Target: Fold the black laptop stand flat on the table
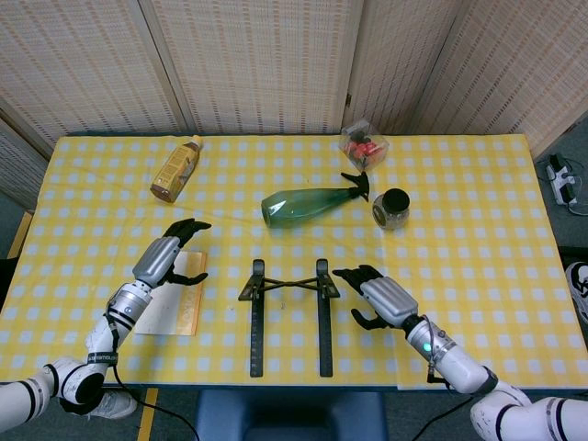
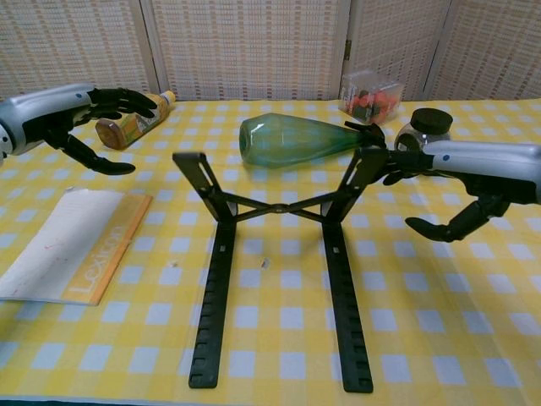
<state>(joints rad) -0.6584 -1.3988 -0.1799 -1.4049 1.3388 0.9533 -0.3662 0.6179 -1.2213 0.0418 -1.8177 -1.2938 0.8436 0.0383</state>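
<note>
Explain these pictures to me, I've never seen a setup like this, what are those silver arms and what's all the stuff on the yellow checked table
It is a two-armed robot steered by a person; each arm ends in a mechanical hand. One picture looks down from its head, the other looks forward from its chest.

The left hand and right hand are both open and hold nothing. They flank a black laptop stand, whose two long rails lie on the table while its rear arms, joined by a crossed brace, still lean up and outward, so it is not yet flat.

Also on the table: a green spray bottle on its side, a brown drink bottle lying down, a small dark-lidded jar, a clear box of red items, and a booklet.
</note>
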